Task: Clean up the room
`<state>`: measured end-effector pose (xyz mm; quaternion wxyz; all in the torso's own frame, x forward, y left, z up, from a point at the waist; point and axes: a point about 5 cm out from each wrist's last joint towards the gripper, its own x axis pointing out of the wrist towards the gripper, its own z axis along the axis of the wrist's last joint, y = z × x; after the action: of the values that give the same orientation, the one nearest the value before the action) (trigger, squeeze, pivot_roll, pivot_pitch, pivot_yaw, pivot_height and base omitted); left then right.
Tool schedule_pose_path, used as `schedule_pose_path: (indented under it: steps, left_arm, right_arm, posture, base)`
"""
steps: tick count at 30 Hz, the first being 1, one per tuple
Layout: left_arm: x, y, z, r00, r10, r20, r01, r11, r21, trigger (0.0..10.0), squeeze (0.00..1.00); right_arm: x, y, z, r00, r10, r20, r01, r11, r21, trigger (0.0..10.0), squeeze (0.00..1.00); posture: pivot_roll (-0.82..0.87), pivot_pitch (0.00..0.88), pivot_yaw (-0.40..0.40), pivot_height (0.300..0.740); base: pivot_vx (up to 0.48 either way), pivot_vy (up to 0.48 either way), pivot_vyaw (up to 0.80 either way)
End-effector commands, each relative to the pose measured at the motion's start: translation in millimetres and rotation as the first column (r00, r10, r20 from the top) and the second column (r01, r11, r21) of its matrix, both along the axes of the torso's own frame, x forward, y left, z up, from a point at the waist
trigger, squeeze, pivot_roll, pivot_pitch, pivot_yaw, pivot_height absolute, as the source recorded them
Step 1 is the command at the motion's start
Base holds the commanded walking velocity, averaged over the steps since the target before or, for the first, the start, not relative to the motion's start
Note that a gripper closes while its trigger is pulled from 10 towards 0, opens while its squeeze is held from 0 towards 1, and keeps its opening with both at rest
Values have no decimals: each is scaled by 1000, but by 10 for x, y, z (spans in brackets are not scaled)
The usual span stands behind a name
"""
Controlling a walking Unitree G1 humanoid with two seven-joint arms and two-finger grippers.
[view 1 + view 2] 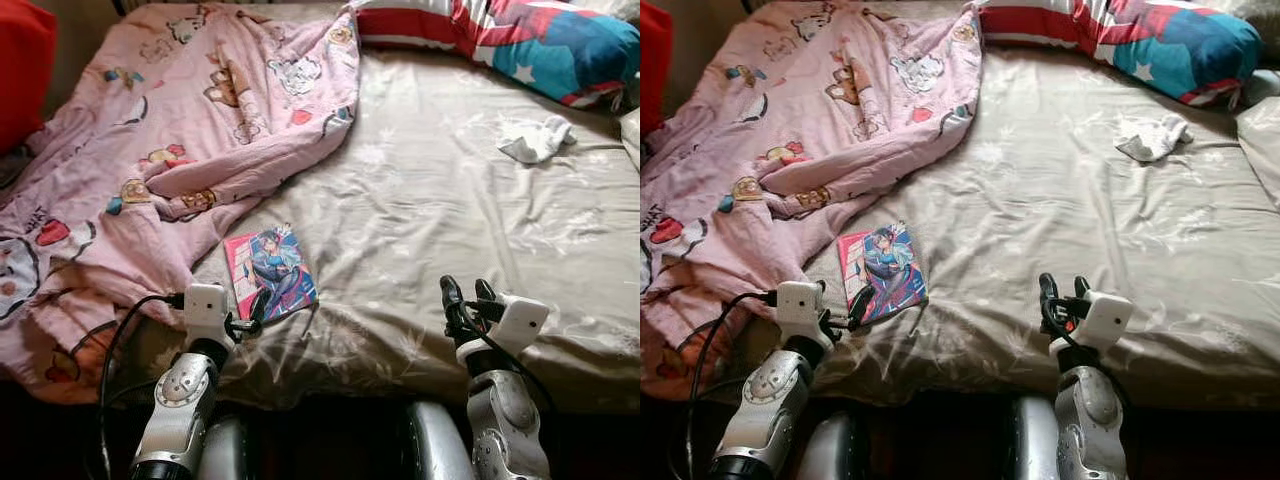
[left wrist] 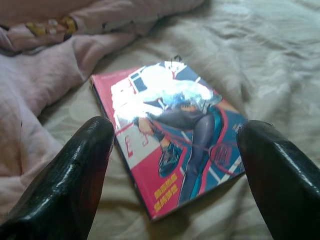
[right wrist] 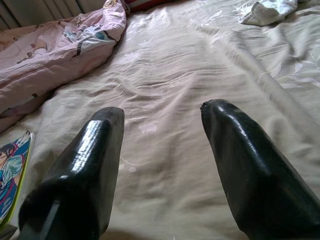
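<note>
You are at the foot of the bed [image 1: 450,200], and the step in hand looks like picking up the comic book [image 1: 270,272] that lies flat on the beige sheet, face up, just beside the edge of the rumpled pink duvet [image 1: 180,130]. Your left hand [image 1: 252,318] sits at the book's near corner with its fingers [image 2: 75,170] spread wide, and through the left wrist view the book lies between them but a little beyond the tips, so nothing is gripped yet. Your right hand [image 1: 465,300] hovers over bare sheet, well apart from the book, fingers moderately open and holding nothing. The next move, as I judge it, calls for you to ease the left hand forward and low so one finger slides under the near edge while the other comes down on the cover; the book is thin and the mattress is soft, so expect it to sink or skid toward the duvet if you press flat. Farther up the bed a white sock [image 1: 537,139] lies crumpled near the striped pillow [image 1: 520,35], and it will likely want collecting afterwards, along with straightening the duvet
</note>
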<state>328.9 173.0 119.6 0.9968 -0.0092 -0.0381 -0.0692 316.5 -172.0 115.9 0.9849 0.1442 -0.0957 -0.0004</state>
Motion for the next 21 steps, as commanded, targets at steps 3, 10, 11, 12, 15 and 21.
schedule_pose_path:
  steps: [3,10,11,12,15,21]
  left_arm:
    - [-12,53,-42,1000,17,-22,-17,1000,11,10000,0]
    - [-2,49,-41,1000,10,-25,-9,1000,13,10000,0]
    - [-1,47,-42,1000,8,-26,-7,1000,13,10000,0]
    - [-1,45,-43,1000,6,-27,-6,1000,14,10000,0]
    - [-2,32,-47,1000,-5,-29,5,1000,22,10000,0]
    - [0,10,-54,999,-22,-36,23,999,24,10000,0]
  right_arm:
    - [-10,30,-42,1000,9,-17,-9,1000,7,10000,0]
    - [1,53,-47,1000,15,-22,-15,1000,2,10000,0]
    - [2,53,-47,1000,15,-22,-15,1000,2,10000,0]
    - [2,53,-47,1000,15,-22,-15,1000,2,10000,0]
    - [9,45,-46,1000,9,-23,-9,1000,6,10000,0]
    - [20,45,-39,1000,5,-21,-5,1000,7,10000,0]
  posture:
    - [20,312,38,574]
    - [24,313,41,574]
    - [24,313,41,574]
    - [24,313,41,574]
    - [26,313,44,574]
    - [27,314,46,574]
  base:
    - [0,346,0]
    - [0,333,0]
    - [0,311,0]
    - [0,296,0]
    - [0,99,0]
    - [0,0,0]
